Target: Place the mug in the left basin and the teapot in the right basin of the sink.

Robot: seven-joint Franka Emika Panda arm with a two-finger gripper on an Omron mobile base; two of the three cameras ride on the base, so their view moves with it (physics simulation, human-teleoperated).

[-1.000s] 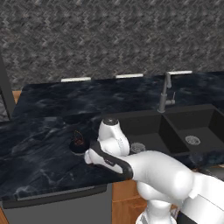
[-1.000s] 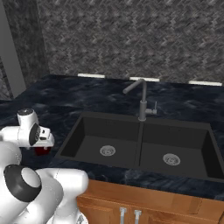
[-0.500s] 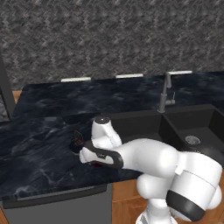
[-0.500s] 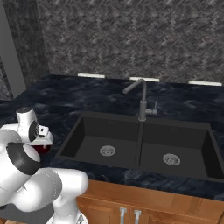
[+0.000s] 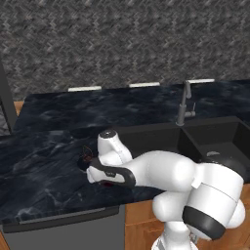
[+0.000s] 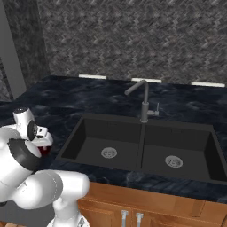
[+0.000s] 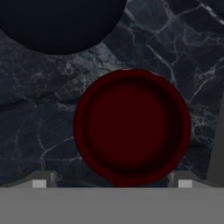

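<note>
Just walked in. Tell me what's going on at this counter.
A white robot arm is reaching down over the dark marble counter left of the sink. Its hand is open and poised near and above the dark red mug but not lined up with it, nothing gripped yet. The black teapot sits beside the mug on the counter. The left basin and right basin are both bare, so neither item has been placed.
</note>
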